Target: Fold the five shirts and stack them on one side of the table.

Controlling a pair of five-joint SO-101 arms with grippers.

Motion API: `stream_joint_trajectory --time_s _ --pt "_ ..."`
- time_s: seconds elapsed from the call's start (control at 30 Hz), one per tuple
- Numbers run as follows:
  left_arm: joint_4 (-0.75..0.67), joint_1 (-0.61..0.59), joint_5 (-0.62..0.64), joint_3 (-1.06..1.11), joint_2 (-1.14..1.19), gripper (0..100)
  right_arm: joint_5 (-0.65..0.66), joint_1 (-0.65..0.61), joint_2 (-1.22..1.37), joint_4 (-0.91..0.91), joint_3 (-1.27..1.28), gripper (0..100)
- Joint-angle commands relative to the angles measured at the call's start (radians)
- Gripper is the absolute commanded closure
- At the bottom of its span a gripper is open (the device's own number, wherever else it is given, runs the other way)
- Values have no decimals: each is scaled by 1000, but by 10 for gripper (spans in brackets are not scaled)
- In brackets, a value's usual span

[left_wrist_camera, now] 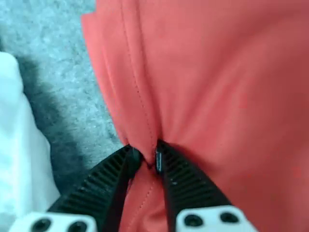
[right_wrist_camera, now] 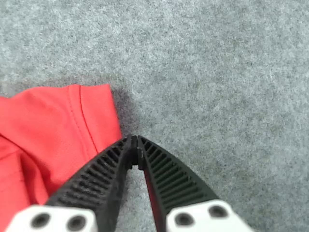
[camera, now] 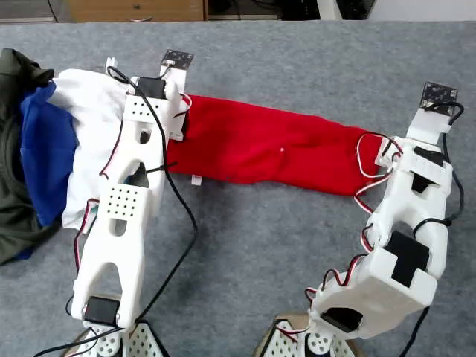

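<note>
A red shirt (camera: 275, 149) lies stretched in a long band across the middle of the grey table. My left gripper (camera: 181, 123) holds the end nearest the clothes pile. In the left wrist view the left gripper (left_wrist_camera: 147, 157) is shut on a pinched fold of the red shirt (left_wrist_camera: 217, 72). My right gripper (camera: 383, 160) is at the band's other end. The right wrist view shows the right gripper (right_wrist_camera: 135, 146) closed beside the hem corner of the red shirt (right_wrist_camera: 53, 125), with nothing between its fingers.
A white shirt (camera: 89, 111) lies under the left arm. Beside it are a blue shirt (camera: 48, 149) and a dark green garment (camera: 15, 193), piled at the table's left edge. Bare grey table (camera: 282, 245) spreads in front of the red shirt.
</note>
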Motion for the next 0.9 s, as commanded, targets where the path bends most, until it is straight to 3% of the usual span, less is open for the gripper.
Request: stream_joint_trajectory --time_s 0.0,0.1,0.2,0.37,0.6,0.87 --pt "18 9 -9 -12 -2 983 -2 15 -64 -15 -42 996" --pt "18 25 3 -103 -10 983 -5 22 -64 -17 -44 996" --pt "29 52 92 -210 -13 982 -9 59 -64 -23 -47 996" --pt "58 133 160 -198 -77 982 -100 133 -62 -31 -79 996" --pt "44 279 235 -199 -174 981 -106 162 -58 -60 -77 996" --pt "-161 427 420 -199 -196 981 -100 170 -58 -64 -77 996"
